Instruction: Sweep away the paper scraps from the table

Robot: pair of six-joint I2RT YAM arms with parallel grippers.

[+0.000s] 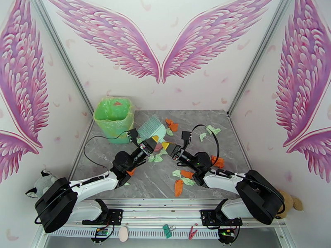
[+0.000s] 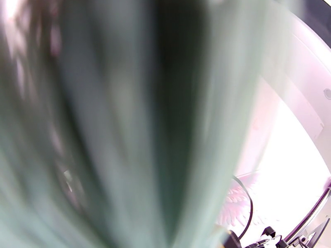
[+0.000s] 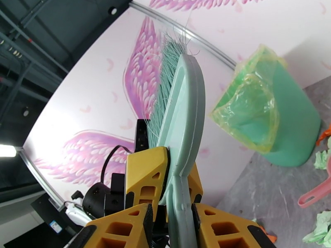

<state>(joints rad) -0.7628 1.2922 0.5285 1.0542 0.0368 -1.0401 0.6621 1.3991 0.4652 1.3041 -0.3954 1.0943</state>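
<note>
The teal-green hand brush [image 1: 149, 129] stands bristles-up over the table's [image 1: 136, 178] middle. My left gripper [image 1: 152, 140] is shut on its handle, and the brush [image 2: 124, 120] is a close blur in the left wrist view. My right gripper [image 1: 166, 147] meets it from the right. In the right wrist view its yellow fingers [image 3: 124, 226] stand open around the brush [image 3: 184, 104] handle, just below the left gripper [image 3: 165, 174]. Paper scraps lie around: orange ones [image 1: 171, 124] behind, mint ones [image 1: 213, 129] to the right, more [image 1: 178, 187] near the front.
A green bin [image 1: 113, 118] lined with a green bag stands at the table's back left corner. The pink dustpan's handle [image 3: 314, 195] lies on the table below the grippers. Walls close in the sides and back.
</note>
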